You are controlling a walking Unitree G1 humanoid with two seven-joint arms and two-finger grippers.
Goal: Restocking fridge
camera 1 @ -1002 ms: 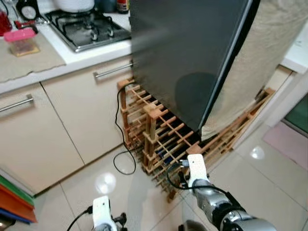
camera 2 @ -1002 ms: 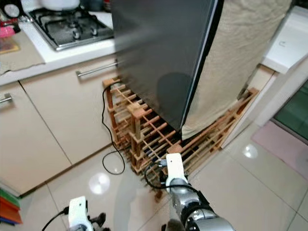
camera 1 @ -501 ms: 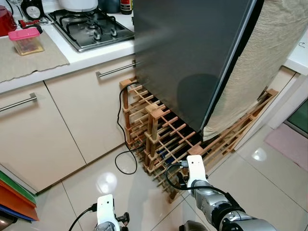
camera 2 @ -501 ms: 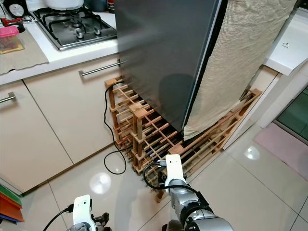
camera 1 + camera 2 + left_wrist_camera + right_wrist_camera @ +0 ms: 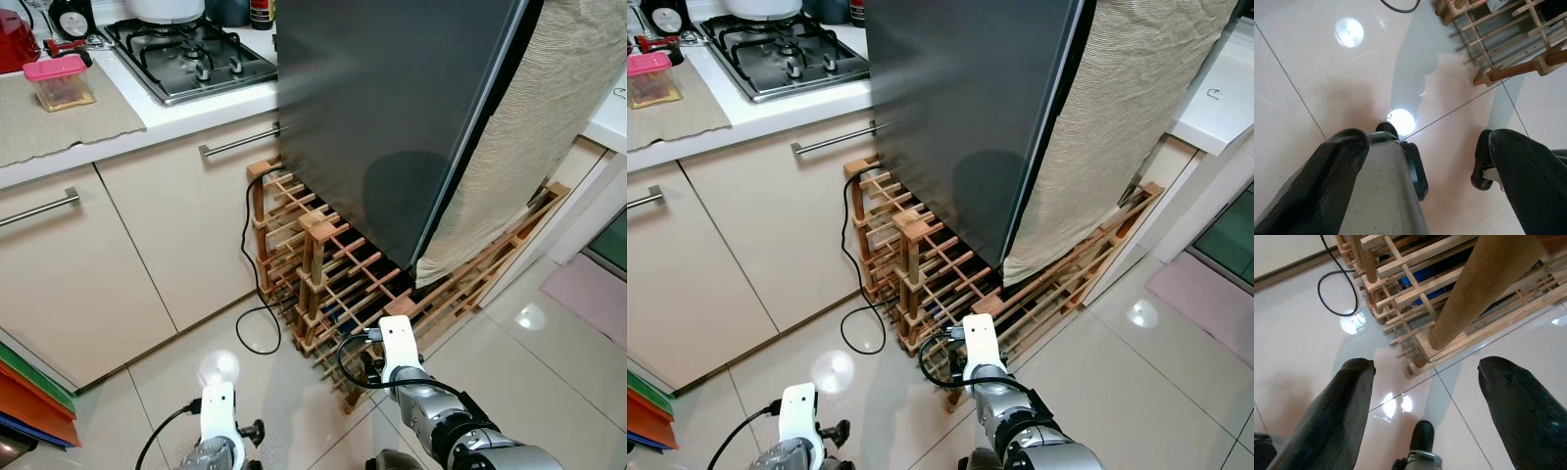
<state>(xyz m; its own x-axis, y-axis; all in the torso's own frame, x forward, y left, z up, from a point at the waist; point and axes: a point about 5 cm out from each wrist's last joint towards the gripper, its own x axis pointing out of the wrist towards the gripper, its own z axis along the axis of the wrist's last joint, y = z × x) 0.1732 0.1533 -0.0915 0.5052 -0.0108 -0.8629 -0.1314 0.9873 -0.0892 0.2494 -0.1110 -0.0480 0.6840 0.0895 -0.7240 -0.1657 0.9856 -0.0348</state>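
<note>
Your left pincer [image 5: 1415,161] and right pincer [image 5: 1422,382] hang open and empty above the floor [image 5: 549,343], before the fridge [image 5: 392,117].

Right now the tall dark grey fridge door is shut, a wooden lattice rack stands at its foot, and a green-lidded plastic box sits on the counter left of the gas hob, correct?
Nearly. The plastic box has a pink lid, not green, as the left eye view shows. The rest holds: the tall dark grey fridge door is shut, the wooden lattice rack stands at its foot, and the box sits left of the gas hob.

Silver arms, black fingers [image 5: 1342,416], cables
</note>
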